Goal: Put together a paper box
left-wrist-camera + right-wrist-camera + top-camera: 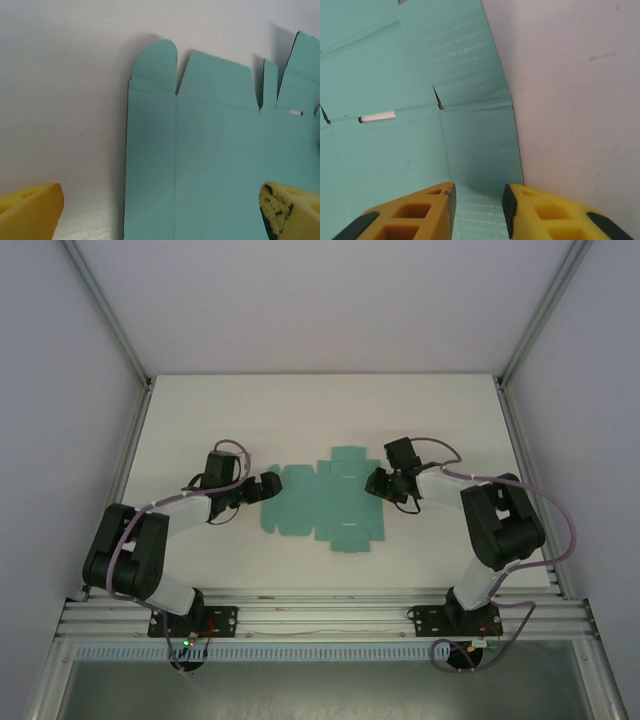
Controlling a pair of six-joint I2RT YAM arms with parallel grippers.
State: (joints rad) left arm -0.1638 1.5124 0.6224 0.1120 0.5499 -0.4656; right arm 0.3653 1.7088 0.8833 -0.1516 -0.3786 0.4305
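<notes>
- There is one paper box (325, 502), two arms (130, 550) and two claws. Each claw has two yellow fingers (30, 212).
- The paper box is one flat teal-green sheet with flaps and fold lines. It lies in the middle of the white table (200, 420), between the two claws.
- From above, the left claw (268, 486) is at the sheet's left edge and the right claw (375, 483) is at its right edge.
- The left wrist view shows rounded flaps and one small white slot (295, 113). The left claw is wide there.
- The right wrist view shows the right claw narrow, with a small gap, over the sheet's edge.
</notes>
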